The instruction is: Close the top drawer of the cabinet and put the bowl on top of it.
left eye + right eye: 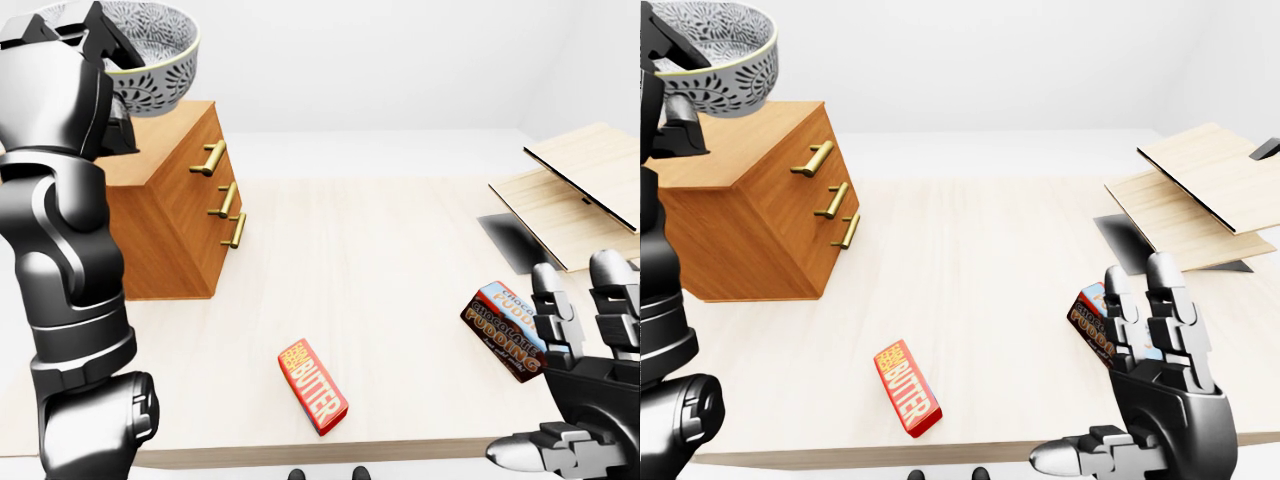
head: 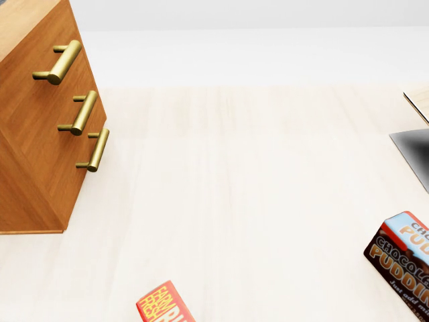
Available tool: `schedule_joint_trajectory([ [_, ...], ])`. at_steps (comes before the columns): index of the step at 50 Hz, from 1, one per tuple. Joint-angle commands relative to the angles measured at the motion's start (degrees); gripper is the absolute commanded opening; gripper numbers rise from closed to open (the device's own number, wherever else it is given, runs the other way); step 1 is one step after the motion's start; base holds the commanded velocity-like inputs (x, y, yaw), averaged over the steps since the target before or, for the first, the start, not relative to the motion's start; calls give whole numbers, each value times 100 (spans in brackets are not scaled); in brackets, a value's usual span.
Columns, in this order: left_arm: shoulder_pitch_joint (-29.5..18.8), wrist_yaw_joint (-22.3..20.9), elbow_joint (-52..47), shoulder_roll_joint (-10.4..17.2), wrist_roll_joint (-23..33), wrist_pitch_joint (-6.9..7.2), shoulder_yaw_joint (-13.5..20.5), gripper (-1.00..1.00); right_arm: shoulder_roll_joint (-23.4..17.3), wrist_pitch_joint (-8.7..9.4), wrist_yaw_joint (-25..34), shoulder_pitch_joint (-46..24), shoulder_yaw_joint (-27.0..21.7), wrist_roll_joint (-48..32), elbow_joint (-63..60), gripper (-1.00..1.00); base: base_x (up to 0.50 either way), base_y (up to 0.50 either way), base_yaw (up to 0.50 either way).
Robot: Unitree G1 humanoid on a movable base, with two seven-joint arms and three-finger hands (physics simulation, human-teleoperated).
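The cabinet stood at the left end of the table in the eye views, all three of its drawers pushed in flush, brass handles in a column down its face. The bowl was held just above the cabinet's top, tilted, not resting on it. The left hand was raised over the cabinet with its fingers closed on the bowl's rim. To the right of the cabinet, nearer the table's bottom edge, lay a butter box, and well beyond that a pudding box. The right hand was held up at the table's near edge, on the near side of the pudding box, fingers spread straight, holding nothing.
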Motion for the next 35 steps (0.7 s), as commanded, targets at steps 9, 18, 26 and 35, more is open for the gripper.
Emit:
schedule_joint_trajectory([
  [9, -194, 1038, 1075, 758, -1143, 0, 207, -100, -26, 0, -43, -14, 90, -71, 48, 100, 0, 0, 0],
  [18, -14, 1287, 1294, 1015, -1568, 0, 373, -100, -33, 0, -58, 14, 175, -127, 82, 100, 0, 0, 0],
  [26, 9, 1463, 1513, 1104, -1788, 0, 356, -100, -32, 0, -63, 60, 224, -146, 81, 100, 0, 0, 0],
  [35, -12, 1561, 1651, 1122, -1883, 0, 347, -100, -42, 0, -71, 79, 223, -124, 74, 100, 0, 0, 0],
])
